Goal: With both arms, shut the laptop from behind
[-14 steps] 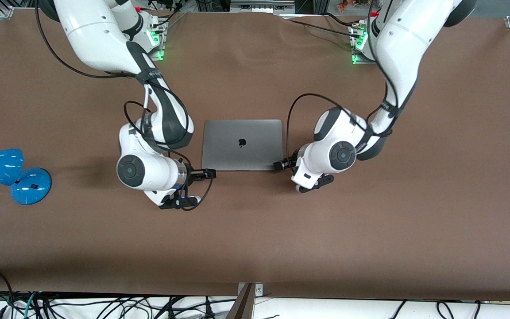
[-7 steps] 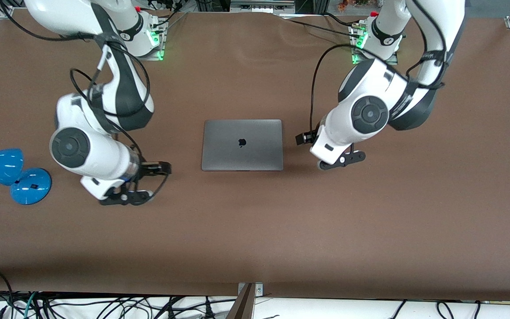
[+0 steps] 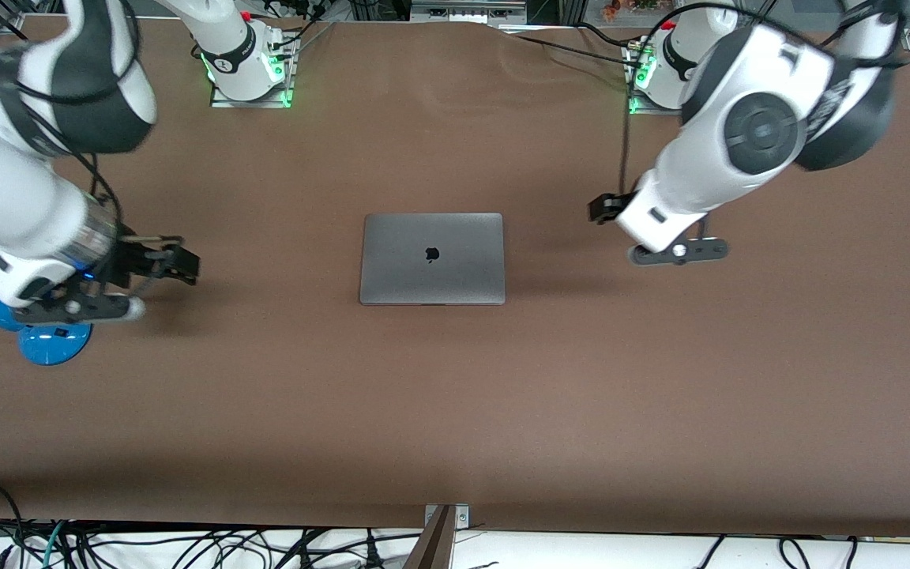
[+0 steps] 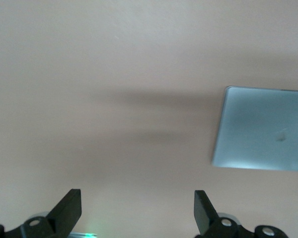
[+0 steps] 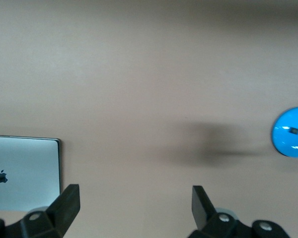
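Note:
The space-grey laptop point(image 3: 432, 258) lies shut and flat in the middle of the brown table, apple logo up. It also shows in the left wrist view point(image 4: 260, 129) and in the right wrist view point(image 5: 24, 173). My left gripper point(image 3: 603, 208) is open and empty, up in the air over bare table toward the left arm's end, well clear of the laptop. My right gripper point(image 3: 174, 263) is open and empty, raised over bare table toward the right arm's end, close to the blue lamp. Both grippers' own jaws show wide apart in the left wrist view point(image 4: 137, 208) and the right wrist view point(image 5: 135, 206).
A blue desk lamp point(image 3: 43, 340) stands at the right arm's end of the table, partly hidden under my right wrist; its base shows in the right wrist view point(image 5: 291, 132). The arm bases point(image 3: 246, 63) stand along the table's edge farthest from the front camera.
Both grippers have lifted and swung outward away from the laptop's corners, each toward its own end of the table. The laptop lies shut and has not moved.

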Robot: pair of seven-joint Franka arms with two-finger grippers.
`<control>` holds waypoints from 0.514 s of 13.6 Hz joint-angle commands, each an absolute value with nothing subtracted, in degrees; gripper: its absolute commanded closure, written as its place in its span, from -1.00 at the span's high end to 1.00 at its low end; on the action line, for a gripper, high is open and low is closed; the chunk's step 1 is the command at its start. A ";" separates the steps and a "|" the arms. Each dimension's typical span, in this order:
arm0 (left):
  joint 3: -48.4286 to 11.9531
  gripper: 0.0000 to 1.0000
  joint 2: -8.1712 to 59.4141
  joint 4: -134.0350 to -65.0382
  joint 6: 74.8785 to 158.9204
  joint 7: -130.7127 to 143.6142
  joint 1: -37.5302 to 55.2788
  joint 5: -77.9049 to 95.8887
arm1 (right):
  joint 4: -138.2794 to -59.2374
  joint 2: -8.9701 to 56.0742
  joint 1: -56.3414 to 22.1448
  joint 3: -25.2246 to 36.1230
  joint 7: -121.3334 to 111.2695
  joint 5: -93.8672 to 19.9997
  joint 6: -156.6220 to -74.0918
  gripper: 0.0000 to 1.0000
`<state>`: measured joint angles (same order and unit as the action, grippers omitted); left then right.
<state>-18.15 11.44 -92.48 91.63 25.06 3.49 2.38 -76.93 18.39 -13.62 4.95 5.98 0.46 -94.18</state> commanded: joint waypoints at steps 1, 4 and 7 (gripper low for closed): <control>-18.63 1.00 1.61 -100.88 92.02 16.10 -1.57 0.01 | -81.39 13.10 -11.35 4.31 5.45 1.23 -92.47 1.00; -18.28 1.00 -5.87 -106.68 91.49 10.65 -5.08 -0.35 | -82.79 10.47 -9.85 4.13 5.45 1.41 -91.06 1.00; -16.10 1.00 -10.53 -111.08 91.49 4.07 -7.29 -0.97 | -83.93 8.18 -6.61 3.00 5.27 1.41 -88.08 1.00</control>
<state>-17.22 -5.74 -106.11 90.72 9.12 -5.72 0.43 -81.10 11.42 -9.29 4.85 5.85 0.62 -89.50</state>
